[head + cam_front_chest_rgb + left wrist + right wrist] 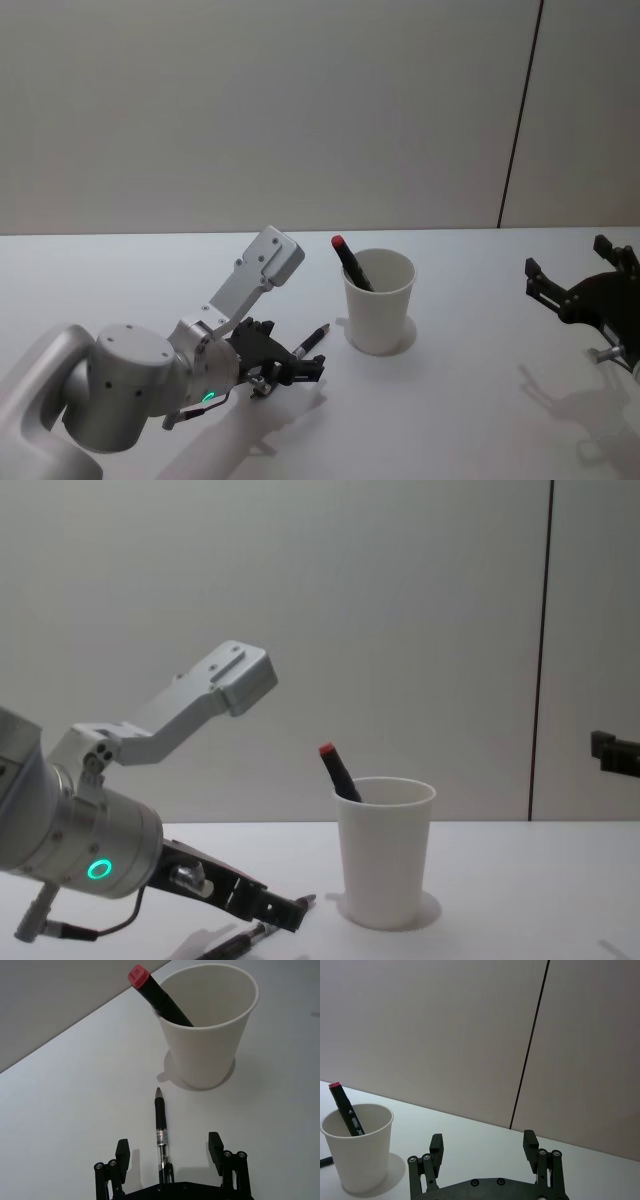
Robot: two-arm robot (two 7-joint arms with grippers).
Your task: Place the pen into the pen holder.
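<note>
One pen [160,1132] lies flat, tip pointing toward the pen holder [210,1045].

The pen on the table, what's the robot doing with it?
The robot's left hand is open and low over the table. It has one finger on each side of the black pen, which lies flat and isn't gripped yet. The pen's tip points toward the white paper cup, which stands close by with a red-capped marker leaning inside. The right hand is open too, off to the right, holding nothing.
</note>
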